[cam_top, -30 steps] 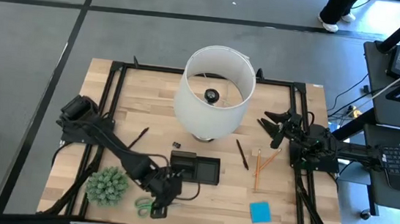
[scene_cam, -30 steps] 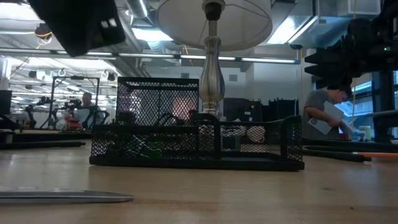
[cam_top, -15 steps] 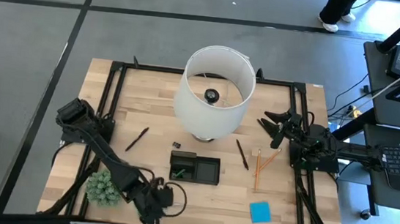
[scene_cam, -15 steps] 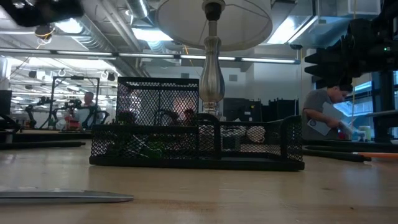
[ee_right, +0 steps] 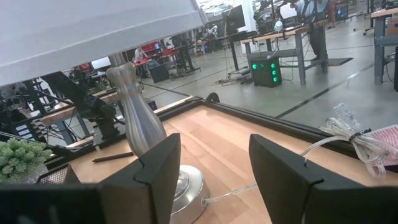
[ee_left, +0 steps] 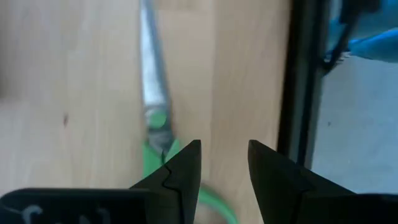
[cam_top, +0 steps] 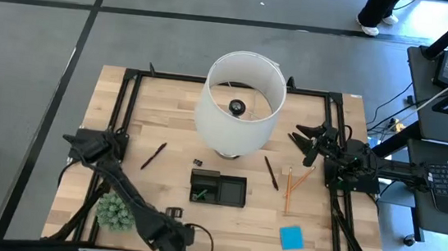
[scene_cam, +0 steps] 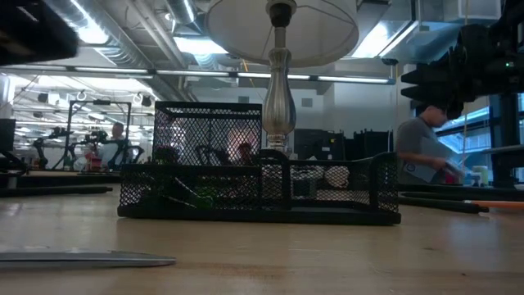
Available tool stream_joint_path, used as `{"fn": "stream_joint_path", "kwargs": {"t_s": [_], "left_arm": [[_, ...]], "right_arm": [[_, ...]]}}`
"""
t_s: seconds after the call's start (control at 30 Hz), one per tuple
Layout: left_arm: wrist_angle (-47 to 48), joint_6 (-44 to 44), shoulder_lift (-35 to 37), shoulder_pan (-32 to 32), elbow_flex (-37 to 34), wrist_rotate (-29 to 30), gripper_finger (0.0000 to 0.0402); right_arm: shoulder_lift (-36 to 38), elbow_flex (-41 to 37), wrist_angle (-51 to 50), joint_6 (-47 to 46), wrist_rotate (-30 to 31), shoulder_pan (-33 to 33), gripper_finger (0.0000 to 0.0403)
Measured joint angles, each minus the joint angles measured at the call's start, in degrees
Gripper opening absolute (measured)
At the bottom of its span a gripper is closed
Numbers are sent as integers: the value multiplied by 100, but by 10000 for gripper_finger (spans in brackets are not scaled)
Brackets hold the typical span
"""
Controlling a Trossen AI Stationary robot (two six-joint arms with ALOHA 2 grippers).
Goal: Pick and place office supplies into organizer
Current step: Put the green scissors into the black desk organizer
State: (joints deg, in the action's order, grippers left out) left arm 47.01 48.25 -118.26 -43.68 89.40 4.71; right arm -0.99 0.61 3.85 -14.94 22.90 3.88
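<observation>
The left hand hangs over the bottom edge of the table, at the lower middle of the high view. In its wrist view the two fingers stand apart with nothing between them. Just beyond them lie the green-handled scissors, blades pointing away, beside the table's black frame rail. That line-up suggests the hand is positioned to come down on the scissors next. The left arm reaches from its base at the left of the frame diagonally down past the spiky green plant ball.

The organizer sits at centre, below the white lampshade, with something green in its left compartment. Still loose on the table are a dark pen to the left, another pen, two orange pencils to the right and the blue sticky-note pad at lower right.

The right hand waits at the right side, raised, fingers spread and empty.
</observation>
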Motion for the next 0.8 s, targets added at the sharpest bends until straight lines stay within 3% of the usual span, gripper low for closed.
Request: {"fn": "stream_joint_path", "kwargs": {"t_s": [0.4, 0.8], "left_arm": [[441, 908, -17, -48, 38, -18, 134], [432, 1016, -17, -48, 38, 284, 226]], "right_arm": [[0, -1, 3, -2, 2, 0, 193], [0, 1, 3, 26, 2, 0, 193]]}}
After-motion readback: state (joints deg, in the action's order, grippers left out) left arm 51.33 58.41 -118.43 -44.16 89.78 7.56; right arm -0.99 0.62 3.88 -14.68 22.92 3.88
